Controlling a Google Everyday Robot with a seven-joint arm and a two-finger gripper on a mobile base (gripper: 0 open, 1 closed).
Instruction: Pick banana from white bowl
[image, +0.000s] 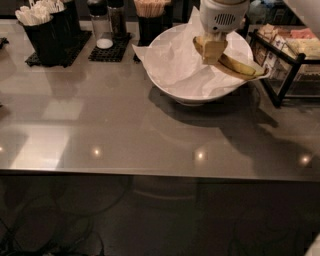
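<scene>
- We saw the gripper reaching down from above over the right half of the white bowl, its pale fingers clamped on the banana.
- The banana ran from just left of the gripper down to its right, with its far end by the bowl's right rim.
- The bowl, lined with crumpled paper, sat beneath the gripper on the grey tabletop.
- A black wire rack of packets stood right of the gripper; shakers and a black holder stood well to its left.
</scene>
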